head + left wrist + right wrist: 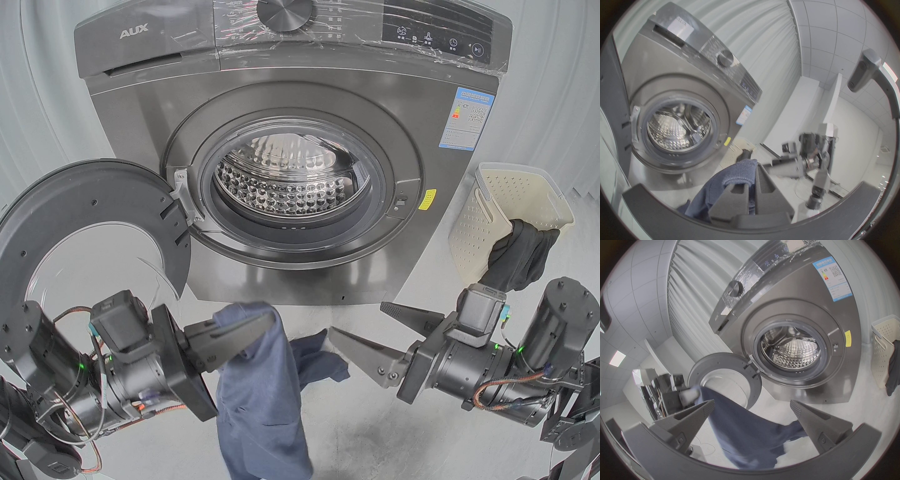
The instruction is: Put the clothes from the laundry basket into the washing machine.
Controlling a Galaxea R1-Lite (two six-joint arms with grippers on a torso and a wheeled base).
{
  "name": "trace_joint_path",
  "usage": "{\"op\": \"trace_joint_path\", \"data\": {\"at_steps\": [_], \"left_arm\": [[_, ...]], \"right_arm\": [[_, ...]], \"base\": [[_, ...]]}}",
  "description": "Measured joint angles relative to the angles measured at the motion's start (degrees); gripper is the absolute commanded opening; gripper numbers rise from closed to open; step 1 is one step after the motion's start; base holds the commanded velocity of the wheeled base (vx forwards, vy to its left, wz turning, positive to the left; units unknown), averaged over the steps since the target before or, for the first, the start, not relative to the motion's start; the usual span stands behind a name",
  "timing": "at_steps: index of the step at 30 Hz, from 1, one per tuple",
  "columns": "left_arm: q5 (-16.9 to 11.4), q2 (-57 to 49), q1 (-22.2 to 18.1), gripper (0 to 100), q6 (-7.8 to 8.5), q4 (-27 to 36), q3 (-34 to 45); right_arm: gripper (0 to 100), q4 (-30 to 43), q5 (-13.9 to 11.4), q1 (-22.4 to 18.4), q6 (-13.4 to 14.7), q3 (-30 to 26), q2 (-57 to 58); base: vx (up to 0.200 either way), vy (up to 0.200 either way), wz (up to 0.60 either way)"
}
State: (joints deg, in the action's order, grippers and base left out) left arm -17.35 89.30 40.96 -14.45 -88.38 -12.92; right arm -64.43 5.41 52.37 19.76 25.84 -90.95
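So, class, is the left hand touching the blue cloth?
Touching. The left wrist view shows the left hand shut on the blue cloth, with folds bunched up in its grip.

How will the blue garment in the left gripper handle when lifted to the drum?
Likely floppy: the blue garment hangs limp from the left gripper, folding on itself. Probably light, since one pinched edge carries it. Its trailing tail may catch on the drum opening.
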Motion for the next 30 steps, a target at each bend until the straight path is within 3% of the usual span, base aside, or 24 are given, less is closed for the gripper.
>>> {"op": "trace_joint_path", "data": {"at_steps": [5, 10, 19, 25, 30], "left_arm": [[4.4, 0.0, -0.4, 0, -1.29, -0.1, -4.2], [7.5, 0.8, -0.5, 0, -1.43, -0.1, -6.1], [10.0, 2.2, -1.7, 0, -1.45, -0.1, -8.9], [11.3, 3.1, -1.9, 0, -1.51, -0.1, -10.3], [11.8, 3.9, -1.9, 0, -1.54, -0.1, -10.7]], "right_arm": [[100, 0.0, 0.0, -0.3, -1.0, -2.2, -0.7], [100, 0.0, 0.0, -0.4, -2.4, -2.6, -1.2], [100, -0.2, 0.2, -0.3, -3.3, -2.2, -3.2], [100, -0.7, 0.0, -0.4, -5.6, -1.2, -5.5], [100, -6.1, 0.0, -0.6, -7.5, 0.5, -8.9]], "base": [[0.0, 0.0, 0.0], [0.0, 0.0, 0.0], [0.0, 0.0, 0.0], [0.0, 0.0, 0.0], [0.0, 0.0, 0.0]]}}
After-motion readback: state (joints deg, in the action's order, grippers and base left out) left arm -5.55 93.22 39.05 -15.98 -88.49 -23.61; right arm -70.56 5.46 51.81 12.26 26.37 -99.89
